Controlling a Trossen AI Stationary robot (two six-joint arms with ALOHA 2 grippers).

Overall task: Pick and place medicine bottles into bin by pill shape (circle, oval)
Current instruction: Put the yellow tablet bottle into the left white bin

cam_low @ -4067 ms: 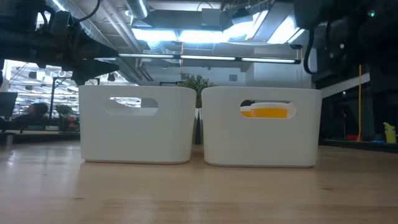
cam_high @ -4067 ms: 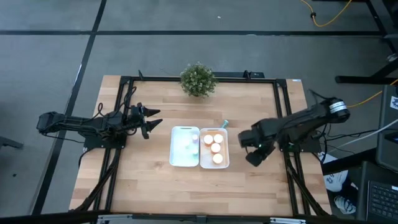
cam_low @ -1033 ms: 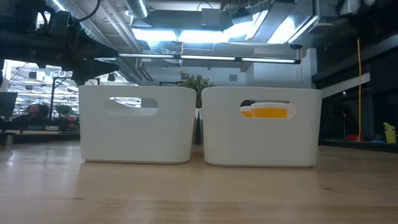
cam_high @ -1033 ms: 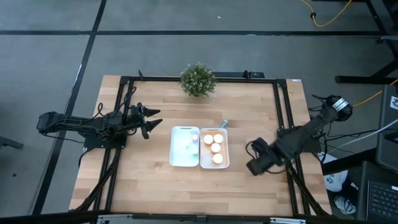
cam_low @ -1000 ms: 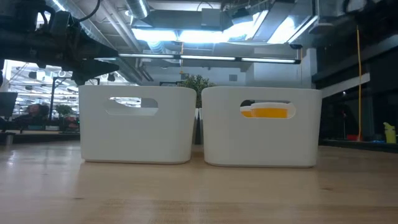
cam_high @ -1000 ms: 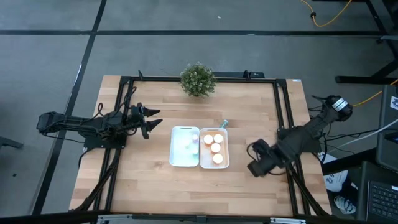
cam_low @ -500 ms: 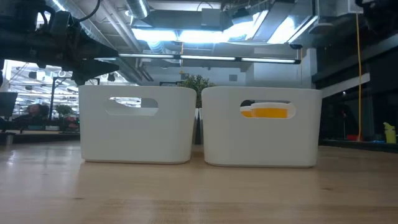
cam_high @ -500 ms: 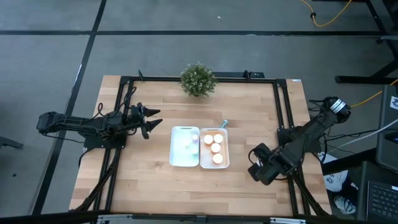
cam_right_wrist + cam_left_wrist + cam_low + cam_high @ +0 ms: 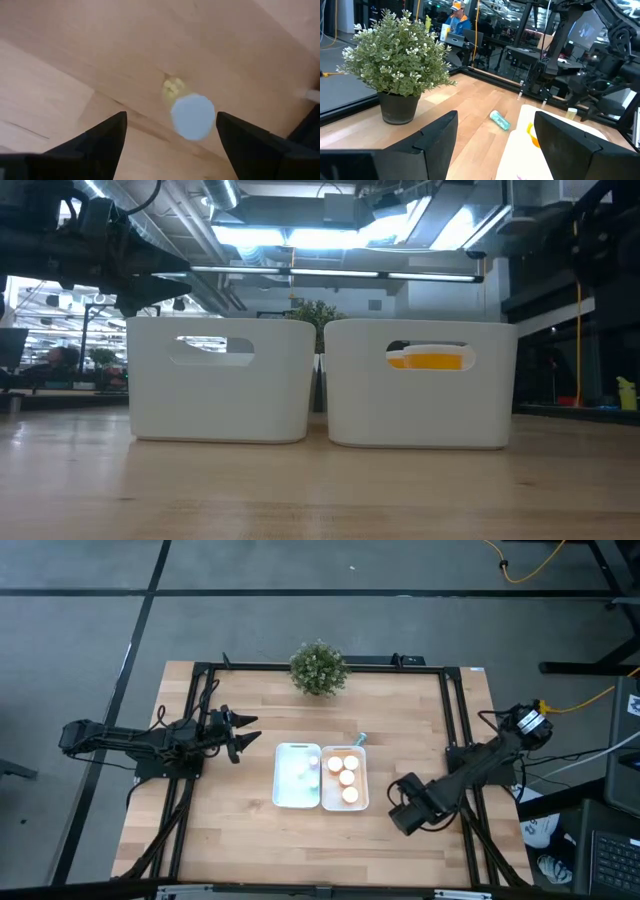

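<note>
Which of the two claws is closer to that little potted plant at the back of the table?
The left claw. It waits just to the plant's left and a little nearer the front. The right claw is farther off, near the table's front right, beyond the white bins.

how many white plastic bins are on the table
2: one white plastic bin sits left of centre and the other white plastic bin, showing orange inside, sits right beside it, both in front of the potted plant. None seem hidden.
</note>
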